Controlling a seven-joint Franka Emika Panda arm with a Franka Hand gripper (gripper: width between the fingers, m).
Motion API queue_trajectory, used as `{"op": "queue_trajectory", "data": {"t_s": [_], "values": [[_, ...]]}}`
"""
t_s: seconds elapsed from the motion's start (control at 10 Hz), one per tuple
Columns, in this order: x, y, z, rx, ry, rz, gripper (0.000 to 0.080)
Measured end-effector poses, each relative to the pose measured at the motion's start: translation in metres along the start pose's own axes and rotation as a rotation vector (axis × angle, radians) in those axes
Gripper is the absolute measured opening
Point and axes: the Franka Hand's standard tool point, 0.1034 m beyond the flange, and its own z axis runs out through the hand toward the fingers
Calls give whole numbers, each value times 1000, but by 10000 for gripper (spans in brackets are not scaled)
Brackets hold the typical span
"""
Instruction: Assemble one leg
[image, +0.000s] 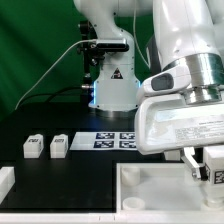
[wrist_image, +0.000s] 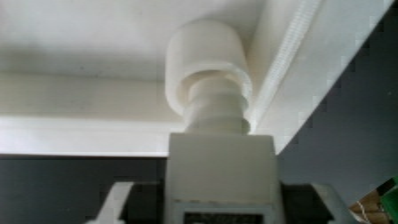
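White leg (wrist_image: 210, 75), round stepped tip | hand (wrist_image: 217, 200) grasping it | by tray rim (wrist_image: 294, 60)

No legible text; only black-and-white tags on three legs (image: 33, 147) (image: 59, 146) and marker board (image: 115, 140)

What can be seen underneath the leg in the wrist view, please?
The white tray-like piece lies under the leg, with dark table beside it. The patch directly beneath the leg's tip is covered by the leg itself.

The exterior view faces the arm (image: 110, 70) across the desk (image: 80, 175) from nearby; the wrist view stares closely at the white tray (image: 150, 190) (wrist_image: 89, 60) both share.
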Motion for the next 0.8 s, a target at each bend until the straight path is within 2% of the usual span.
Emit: {"op": "queue_trajectory", "data": {"t_s": [0.2, 0.5, 0.8], "values": [[-4, 0, -1, -7, 22, -4, 291], [-16, 1, 9, -13, 18, -1, 291], [-15, 1, 11, -21, 26, 6, 291]]}}
